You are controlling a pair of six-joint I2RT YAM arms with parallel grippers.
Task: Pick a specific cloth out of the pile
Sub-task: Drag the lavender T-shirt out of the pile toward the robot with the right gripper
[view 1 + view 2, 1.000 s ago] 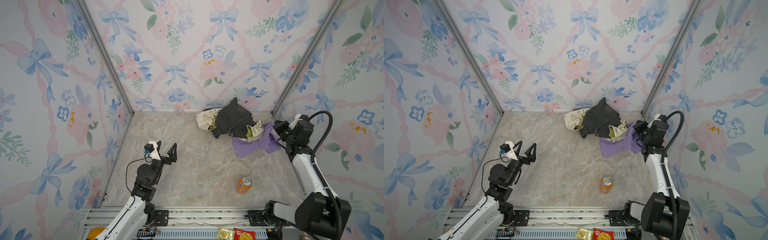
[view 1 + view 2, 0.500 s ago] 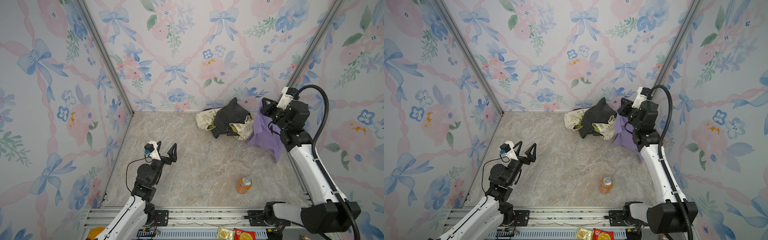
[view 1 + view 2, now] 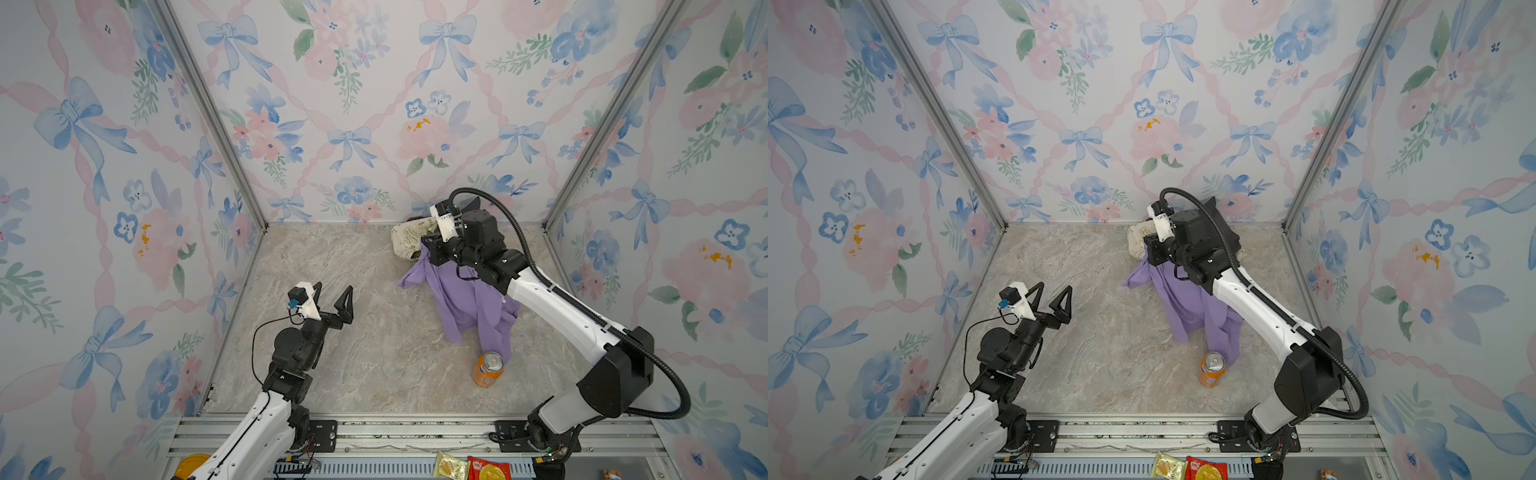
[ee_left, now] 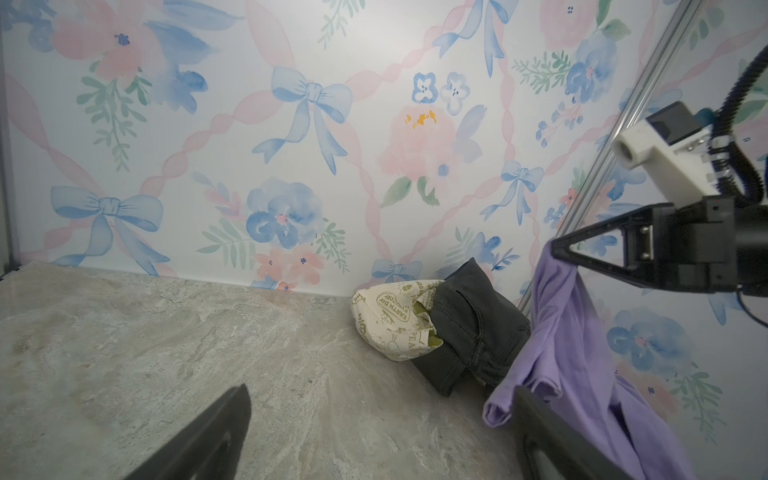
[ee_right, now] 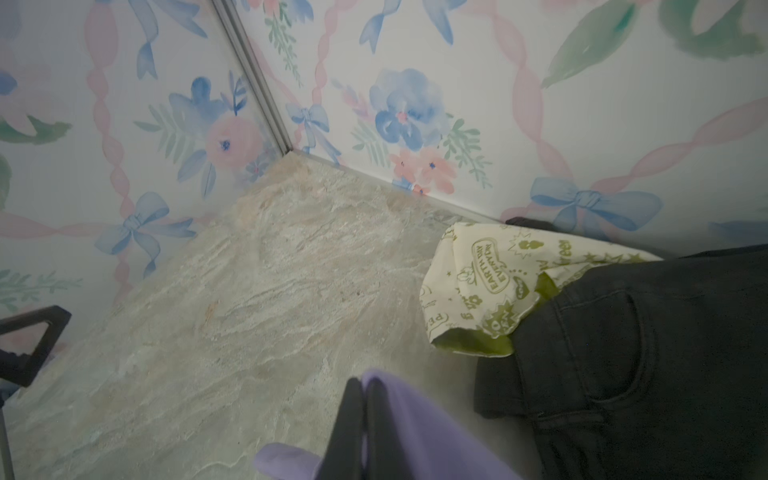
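In both top views my right tool [image 3: 425, 246] is pinched together on the top edge of the purple shirt [image 3: 469, 299]. The shirt hangs from it in long folds in front of the pile [image 3: 409, 241], which sits at the back wall of the bench [image 3: 353, 374]. Its lower end comes down just beside an orange can [image 3: 488, 369]. It touches the bench. My left tool [image 3: 332, 291] stands wide apart, holding nothing, well away from the shirt.

In my left wrist view the two fingers [image 4: 224, 419] are spread far apart with bare bench between them. Beyond them my right tool [image 4: 555, 249] is raised, with the shirt [image 4: 565, 332] draped from its tip. The black jeans [image 4: 473, 328] and the cream printed cloth [image 4: 390, 320] lie together against the wall.

In my right wrist view the fingers [image 5: 353, 415] are pressed together, with purple fabric [image 5: 415, 424] clamped between them. The jeans [image 5: 623, 353] and the cream cloth [image 5: 490, 282] lie on the bench apart from the shirt.
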